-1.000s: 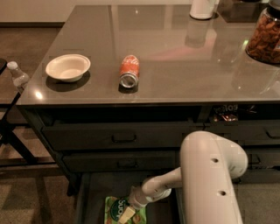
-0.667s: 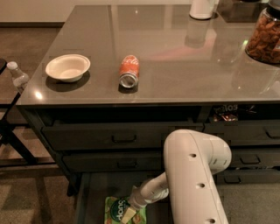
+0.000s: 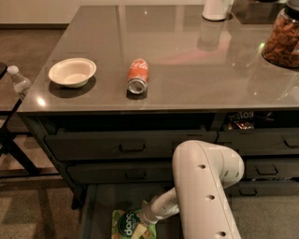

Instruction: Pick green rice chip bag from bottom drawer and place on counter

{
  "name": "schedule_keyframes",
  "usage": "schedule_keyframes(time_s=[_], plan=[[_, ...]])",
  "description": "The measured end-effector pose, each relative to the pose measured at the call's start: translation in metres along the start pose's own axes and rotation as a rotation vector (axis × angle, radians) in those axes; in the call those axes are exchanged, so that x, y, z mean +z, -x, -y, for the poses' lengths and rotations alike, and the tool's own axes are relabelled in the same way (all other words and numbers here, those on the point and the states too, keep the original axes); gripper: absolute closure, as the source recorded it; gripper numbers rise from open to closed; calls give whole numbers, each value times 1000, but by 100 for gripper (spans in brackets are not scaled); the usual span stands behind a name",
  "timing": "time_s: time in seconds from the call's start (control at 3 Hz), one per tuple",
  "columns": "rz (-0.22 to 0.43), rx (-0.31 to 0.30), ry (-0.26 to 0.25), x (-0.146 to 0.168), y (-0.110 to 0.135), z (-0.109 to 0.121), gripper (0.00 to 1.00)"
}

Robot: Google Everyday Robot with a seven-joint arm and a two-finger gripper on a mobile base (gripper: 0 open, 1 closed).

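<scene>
The green rice chip bag (image 3: 125,226) lies flat in the open bottom drawer (image 3: 100,205), at the bottom edge of the camera view, its dark green round logo facing up. My white arm reaches down into the drawer from the right. My gripper (image 3: 145,218) is at the bag's right edge, right against it. The counter (image 3: 187,56) is the glossy grey-brown top above the drawers.
On the counter stand a white bowl (image 3: 72,72), a red soda can on its side (image 3: 137,76), a white container (image 3: 216,9) and a jar of snacks (image 3: 281,42). A water bottle (image 3: 19,82) stands left of the counter. Two handled drawers sit above the open one.
My arm's white upper link has swung left. The gripper stays by the bag in the drawer.
</scene>
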State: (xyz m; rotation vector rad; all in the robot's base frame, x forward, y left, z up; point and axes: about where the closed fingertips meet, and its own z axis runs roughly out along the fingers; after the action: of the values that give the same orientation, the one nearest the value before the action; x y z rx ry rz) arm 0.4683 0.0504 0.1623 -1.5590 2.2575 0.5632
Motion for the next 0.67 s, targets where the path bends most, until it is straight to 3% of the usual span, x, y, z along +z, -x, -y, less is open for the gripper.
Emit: schedule_keyframes(time_s=[0.67], plan=[[-5, -51, -28, 22, -16, -1, 0]])
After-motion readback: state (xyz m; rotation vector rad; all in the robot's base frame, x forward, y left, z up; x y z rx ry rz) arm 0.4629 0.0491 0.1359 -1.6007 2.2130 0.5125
